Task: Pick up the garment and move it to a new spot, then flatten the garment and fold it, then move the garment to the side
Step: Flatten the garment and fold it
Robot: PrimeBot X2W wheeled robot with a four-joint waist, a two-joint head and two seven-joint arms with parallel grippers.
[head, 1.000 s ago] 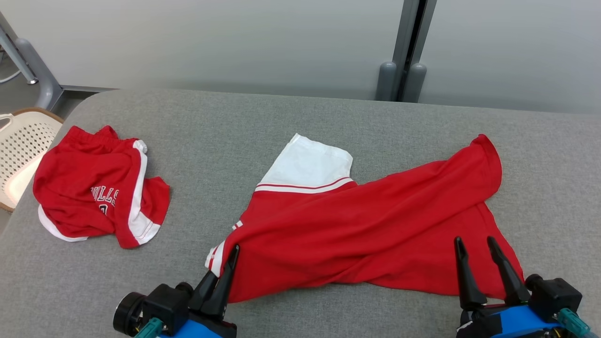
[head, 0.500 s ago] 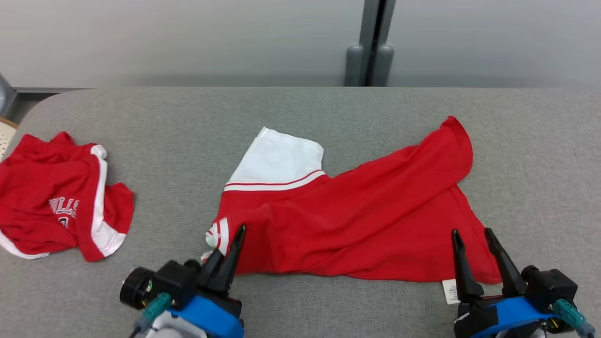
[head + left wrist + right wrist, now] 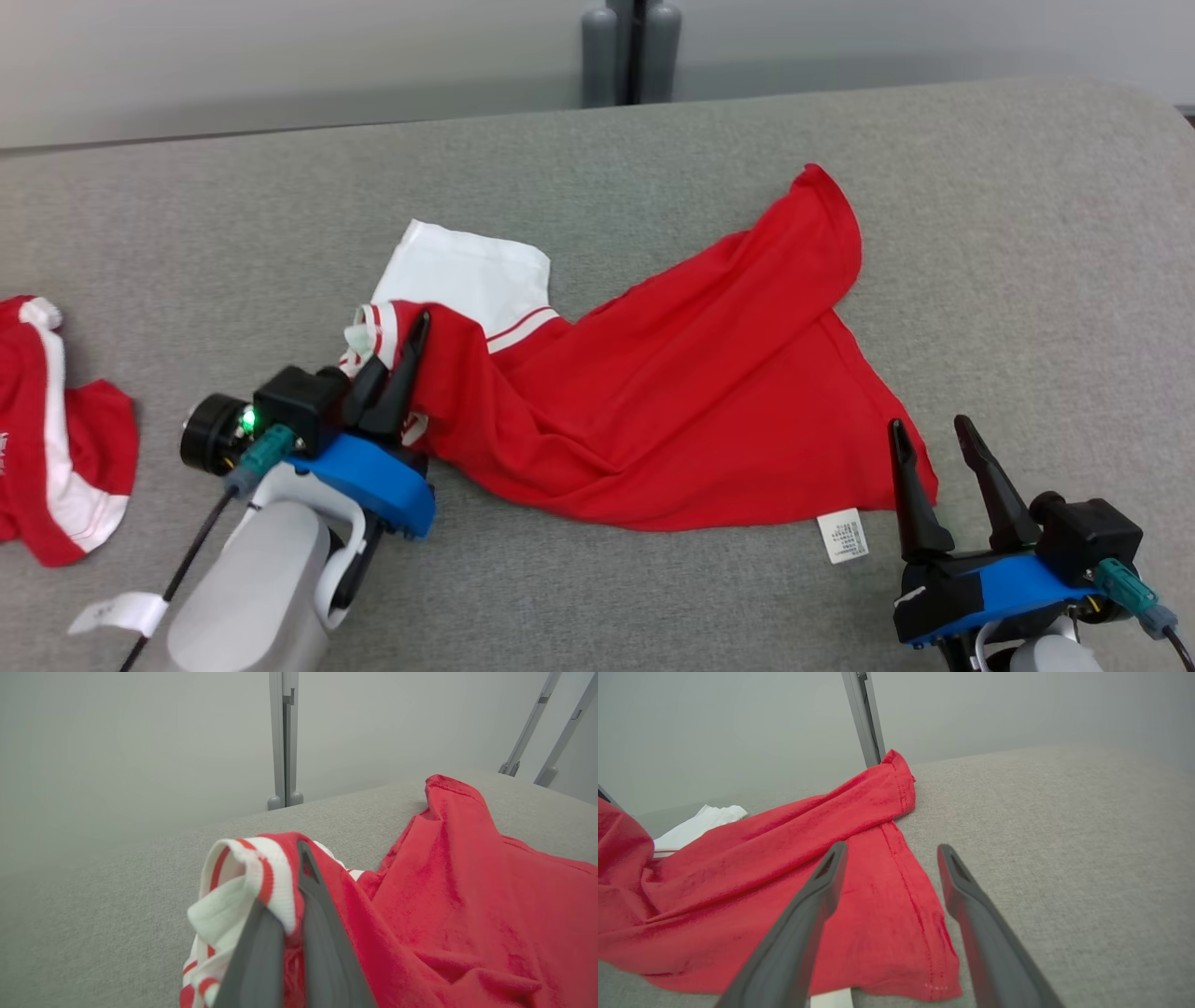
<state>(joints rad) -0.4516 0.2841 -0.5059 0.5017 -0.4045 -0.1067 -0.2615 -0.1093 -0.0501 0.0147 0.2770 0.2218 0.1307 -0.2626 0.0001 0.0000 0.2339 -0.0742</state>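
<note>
A grey fabric-covered table (image 3: 653, 149) fills the scene, and everything here is placed by it. At its near edge on the right, the right gripper (image 3: 929, 423) stands with its two fingers spread and nothing between them. In the right wrist view they point along the shirt's (image 3: 691, 373) near right corner, one to each side of the side seam. That pose looks like a line-up for taking that corner, though I cannot tell whether the tips touch the cloth. Just inside the same edge a white label (image 3: 843, 536) lies flat on the table, sticking out from under the hem. Toward the near left of the table, the left gripper (image 3: 411, 331) is clamped on a striped red-and-white rib band (image 3: 247, 868) of the shirt. The band is raised off the table, so it droops over one finger. Gripping the band gives a firm, thick edge to pull by, probably to drag or stretch the cloth out. The shirt itself lies across the middle of the table, rumpled and bunched in long diagonal folds, so it isn't yet flat. One white sleeve (image 3: 462, 271) lies spread toward the far side, and a red end reaches farther back on the right. At the table's left edge sits another red garment (image 3: 56, 467), crumpled and apart. Beyond the far edge a grey post (image 3: 625, 51) rises against a plain wall.
</note>
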